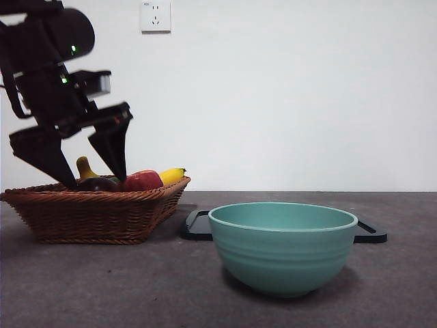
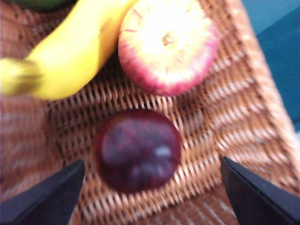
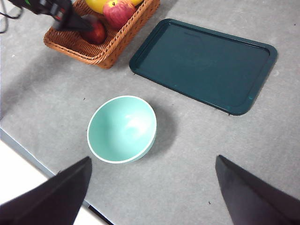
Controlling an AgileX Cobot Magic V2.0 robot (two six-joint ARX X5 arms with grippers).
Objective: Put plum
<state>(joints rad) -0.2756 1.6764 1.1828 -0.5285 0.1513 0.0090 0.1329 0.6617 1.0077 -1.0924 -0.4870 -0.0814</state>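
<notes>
Two black jaws of the left gripper [image 2: 150, 192] stand spread wide, one on each side of the plum [image 2: 137, 151], apart from its skin. The plum lies on the floor of the wicker basket [image 1: 95, 215], directly between the jaws; it is roundish, so no long axis or pointing end can be told. Beyond it lie a red apple [image 2: 168, 44] and a banana [image 2: 70, 51]. The right gripper [image 3: 152, 187] hangs spread wide above the grey table [image 3: 197, 154], facing a teal bowl [image 3: 122, 129] and a dark tray [image 3: 206, 63]. Behind is a white wall [image 1: 293, 89].
</notes>
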